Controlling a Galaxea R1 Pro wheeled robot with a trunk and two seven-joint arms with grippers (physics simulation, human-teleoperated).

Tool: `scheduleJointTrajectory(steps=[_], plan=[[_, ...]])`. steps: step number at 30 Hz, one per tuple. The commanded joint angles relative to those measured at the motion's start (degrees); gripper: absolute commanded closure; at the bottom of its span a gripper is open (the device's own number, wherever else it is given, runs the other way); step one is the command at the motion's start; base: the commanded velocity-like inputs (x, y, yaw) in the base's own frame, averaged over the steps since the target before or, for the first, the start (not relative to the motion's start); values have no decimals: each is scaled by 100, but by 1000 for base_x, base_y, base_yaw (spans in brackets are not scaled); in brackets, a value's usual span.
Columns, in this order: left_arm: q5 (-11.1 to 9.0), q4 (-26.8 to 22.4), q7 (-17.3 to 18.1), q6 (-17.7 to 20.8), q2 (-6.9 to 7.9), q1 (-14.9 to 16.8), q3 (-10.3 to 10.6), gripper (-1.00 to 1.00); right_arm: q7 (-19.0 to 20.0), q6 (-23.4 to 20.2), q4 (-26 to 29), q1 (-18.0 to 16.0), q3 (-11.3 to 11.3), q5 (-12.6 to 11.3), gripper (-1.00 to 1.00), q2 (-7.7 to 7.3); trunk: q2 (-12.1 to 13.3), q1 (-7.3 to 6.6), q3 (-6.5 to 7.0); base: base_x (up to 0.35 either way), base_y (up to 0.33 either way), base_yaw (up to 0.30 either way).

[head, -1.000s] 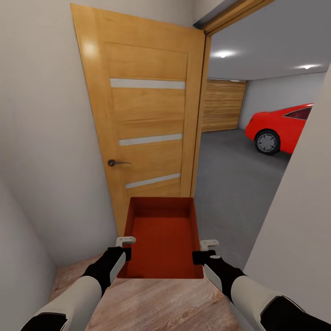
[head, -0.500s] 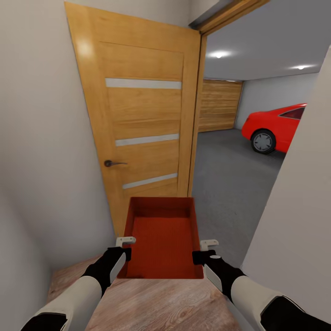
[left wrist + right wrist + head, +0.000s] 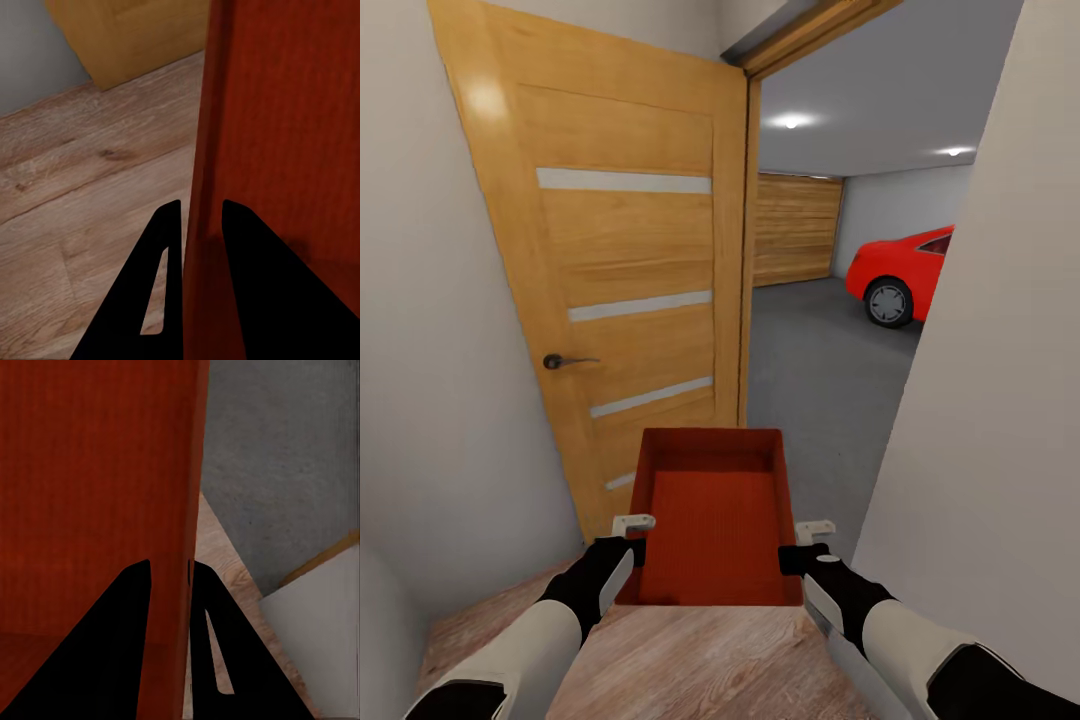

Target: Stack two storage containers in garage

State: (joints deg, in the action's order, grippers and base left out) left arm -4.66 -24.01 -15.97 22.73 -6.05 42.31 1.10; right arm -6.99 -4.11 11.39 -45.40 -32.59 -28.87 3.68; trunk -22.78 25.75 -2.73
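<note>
Wooden door (image 3: 610, 290) beside held container (image 3: 710, 520); car (image 3: 900, 275) ahead.

One container (image 3: 712, 515), one car (image 3: 900, 270)

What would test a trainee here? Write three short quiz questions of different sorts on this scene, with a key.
1. True or false: the storage container is empty.
2. Which holds it: A) left gripper alone, B) both, the right gripper too, C) neither?
3. What red thing stands in the garage past the wooden door?

Key: 1 true; 2 B, each gripper clamps a side wall; 3 a car.
</note>
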Motion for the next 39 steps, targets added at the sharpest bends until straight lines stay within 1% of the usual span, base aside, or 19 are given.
scheduleJointTrajectory(steps=[1, 17, 25, 39], plan=[[-88, -244, -37, 12, 77, 5, 22, 100, -30, -37, -233, -3, -45, -167, 100, -130, -14, 4, -14, 0, 0, -242], [-88, -244, -37, 12, 77, 5, 22, 100, -30, -37, -233, -3, -45, -164, 100, -130, -14, 4, -14, 0, 0, -226], [-88, -236, -30, 21, 77, 5, 22, 100, -30, -37, -233, -3, -45, -166, 100, -130, -14, 4, -14, 30, 26, -24], [-84, -235, -33, 21, 77, 5, 22, 100, -30, -35, -233, -3, -45, -169, 100, -130, -14, 4, -14, 181, 199, 0]])
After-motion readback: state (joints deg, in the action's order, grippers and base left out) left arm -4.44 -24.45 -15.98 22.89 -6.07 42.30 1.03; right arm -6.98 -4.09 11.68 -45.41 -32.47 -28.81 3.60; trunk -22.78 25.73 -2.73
